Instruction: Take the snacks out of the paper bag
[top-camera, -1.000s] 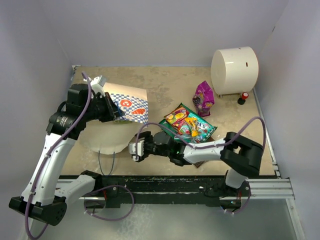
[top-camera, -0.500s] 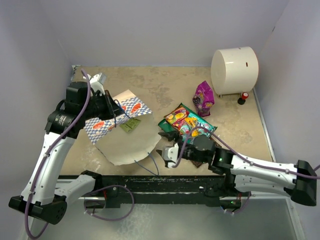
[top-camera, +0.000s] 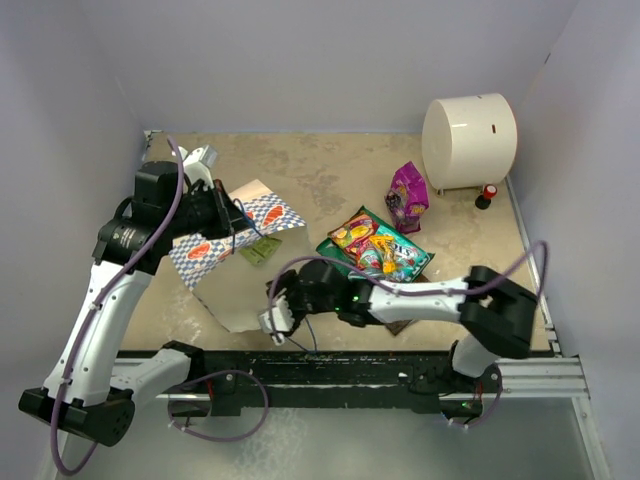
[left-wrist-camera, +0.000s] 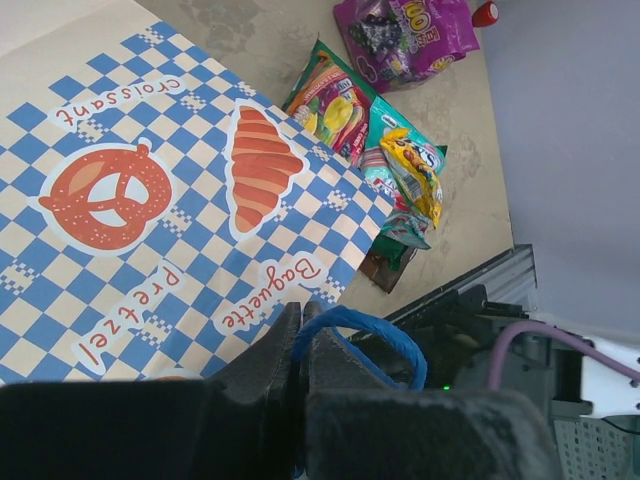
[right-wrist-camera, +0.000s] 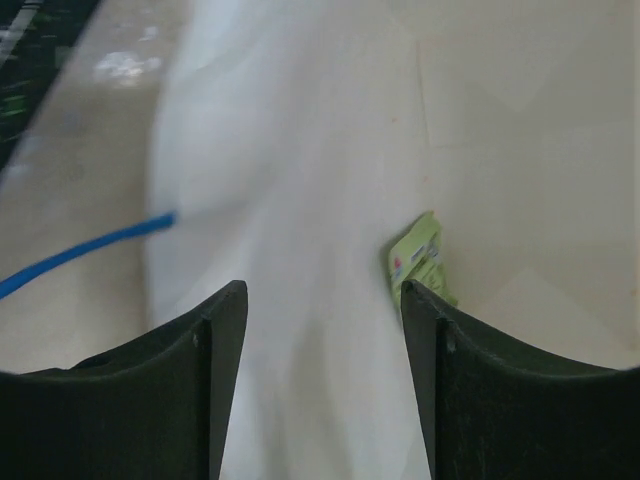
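Observation:
The paper bag (top-camera: 232, 228), white with a blue checkered band, hangs tilted from my left gripper (top-camera: 231, 214), its white mouth end (top-camera: 243, 297) down on the table. The left gripper (left-wrist-camera: 300, 312) is shut on the bag's blue cord handle (left-wrist-camera: 368, 327). My right gripper (top-camera: 273, 320) is open at the bag's near end; in the right wrist view its jaws (right-wrist-camera: 322, 290) straddle the blurred white paper (right-wrist-camera: 300, 200). A small green packet (top-camera: 258, 252) (right-wrist-camera: 420, 258) lies inside the bag. More snacks (top-camera: 376, 249) lie piled at centre. A magenta pouch (top-camera: 407, 196) stands behind them.
A large cream cylinder (top-camera: 468, 140) stands at the back right with a small red thing (top-camera: 489, 191) at its foot. Grey walls close the table on three sides. The second blue cord (right-wrist-camera: 85, 250) trails on the table in front and to the right of the right gripper.
The left arm tipped the bag and a green packet now shows inside it. The right gripper swung right, then came back left to the bag's near end, its jaws a little narrower.

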